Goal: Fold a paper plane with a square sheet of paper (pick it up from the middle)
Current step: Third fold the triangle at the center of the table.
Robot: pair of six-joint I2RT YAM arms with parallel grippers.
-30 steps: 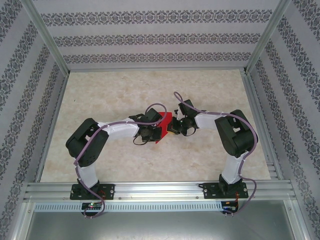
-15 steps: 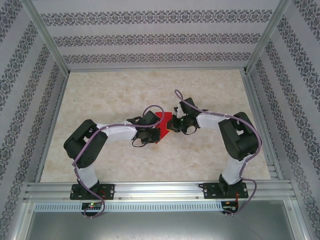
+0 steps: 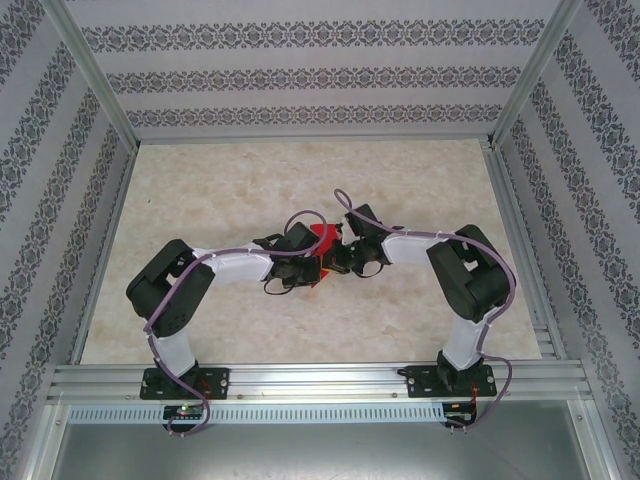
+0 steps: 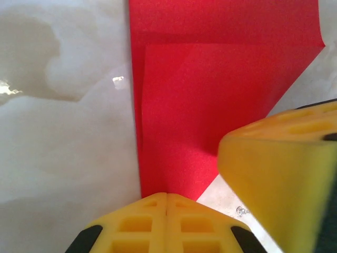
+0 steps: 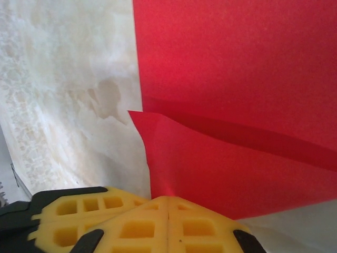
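The square sheet of paper (image 3: 322,238) is bright red and lies partly folded on the table's middle, wedged between both grippers. In the left wrist view the paper (image 4: 210,105) shows a folded layer narrowing down into my left gripper (image 4: 167,196), whose yellow fingers are shut on its edge. A yellow finger (image 4: 279,168) of the right gripper looms close on the right. In the right wrist view a raised flap of the paper (image 5: 237,174) runs into my right gripper (image 5: 168,199), shut on it, casting a shadow on the flat layer beneath. From above, the left gripper (image 3: 312,264) and right gripper (image 3: 341,258) nearly touch.
The pale marbled tabletop (image 3: 220,190) is ringed by aluminium rails (image 3: 320,378) and patterned walls (image 3: 300,75). Purple cables loop over both arms near the paper. Both arms are bent inward towards the centre.
My right gripper has moved left towards the left gripper, carrying the flap over the sheet, so less red shows from above. The left arm has barely shifted.
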